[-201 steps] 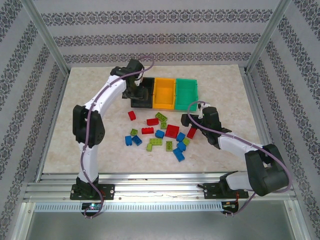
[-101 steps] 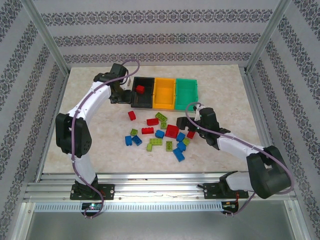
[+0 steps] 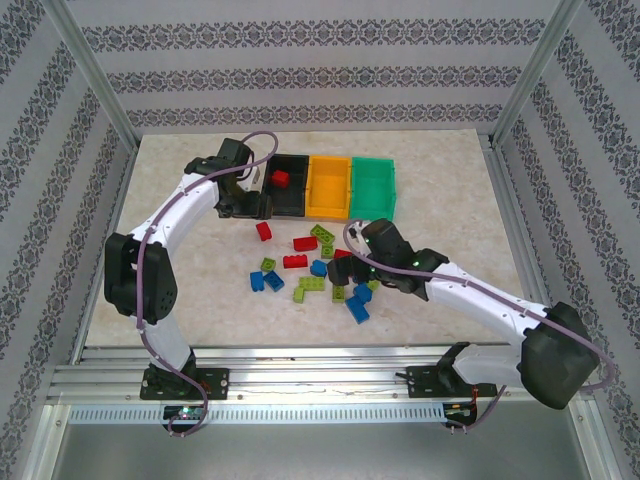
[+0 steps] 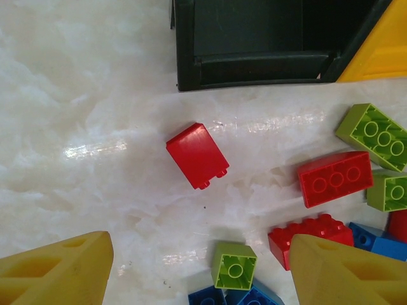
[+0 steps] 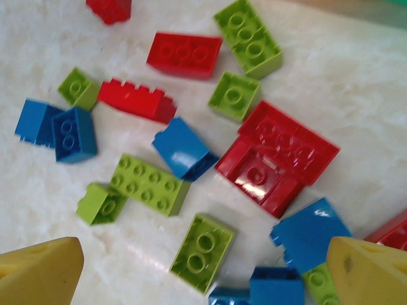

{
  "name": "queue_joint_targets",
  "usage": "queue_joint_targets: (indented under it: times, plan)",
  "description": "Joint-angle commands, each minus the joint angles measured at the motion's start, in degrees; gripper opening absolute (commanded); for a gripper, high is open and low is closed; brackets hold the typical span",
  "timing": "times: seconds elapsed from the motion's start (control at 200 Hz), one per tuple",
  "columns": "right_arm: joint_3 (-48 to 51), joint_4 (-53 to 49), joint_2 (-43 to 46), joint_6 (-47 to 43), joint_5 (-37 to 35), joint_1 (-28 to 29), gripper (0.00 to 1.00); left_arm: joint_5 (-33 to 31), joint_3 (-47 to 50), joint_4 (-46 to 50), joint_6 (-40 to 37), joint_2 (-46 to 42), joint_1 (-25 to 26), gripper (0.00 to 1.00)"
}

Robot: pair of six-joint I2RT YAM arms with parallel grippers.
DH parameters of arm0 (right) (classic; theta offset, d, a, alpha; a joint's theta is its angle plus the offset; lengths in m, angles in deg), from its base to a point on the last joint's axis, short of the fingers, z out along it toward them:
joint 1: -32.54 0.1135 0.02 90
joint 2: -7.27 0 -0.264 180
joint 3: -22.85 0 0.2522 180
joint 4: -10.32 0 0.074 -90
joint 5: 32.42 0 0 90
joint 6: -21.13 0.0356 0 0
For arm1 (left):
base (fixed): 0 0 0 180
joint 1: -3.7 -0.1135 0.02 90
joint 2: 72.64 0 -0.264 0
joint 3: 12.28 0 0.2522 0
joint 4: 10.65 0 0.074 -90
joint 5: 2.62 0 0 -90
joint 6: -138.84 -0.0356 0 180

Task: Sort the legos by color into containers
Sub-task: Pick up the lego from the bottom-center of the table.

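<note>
Left gripper (image 4: 201, 246) open, empty, beside black bin (image 4: 254, 68), right gripper (image 5: 203, 249) open over scattered bricks (image 5: 150, 185), red brick (image 3: 281, 179) apparently in bin.

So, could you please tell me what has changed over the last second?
The left gripper drew back from over the black bin to its near-left corner, uncovering a red brick inside. The right gripper swung left from the pile's right edge to above the loose legos. Both stay open and empty; bins and loose legos look unmoved.

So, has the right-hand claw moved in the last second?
Yes. The right gripper swung left, from below the green bin to over the loose legos.
</note>
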Motion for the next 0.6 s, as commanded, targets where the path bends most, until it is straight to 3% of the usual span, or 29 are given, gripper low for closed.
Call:
queue_joint_targets:
  times: [0.0, 0.095, 0.265, 0.595]
  plan:
    - [-2.58, -6.93, -0.30, 0.11, -1.39, 2.91, 0.98, 1.04, 0.42, -0.54, 0.02, -0.60, -0.60, 0.73]
    - [-3.07, -7.20, -2.81, 0.39, -1.26, 5.88, 0.97, 1.04, 0.32, -0.08, -0.41, -0.35, -0.60, 0.73]
    - [-6.73, -7.62, -10.81, 0.48, -0.22, 8.19, 0.85, -0.33, 0.18, -0.08, -1.24, -0.40, -0.63, 0.73]
    - [-13.66, -12.32, -21.26, -1.56, -3.99, 8.31, 0.69, 0.82, -0.09, 0.49, -1.32, 0.59, -0.59, 0.73]
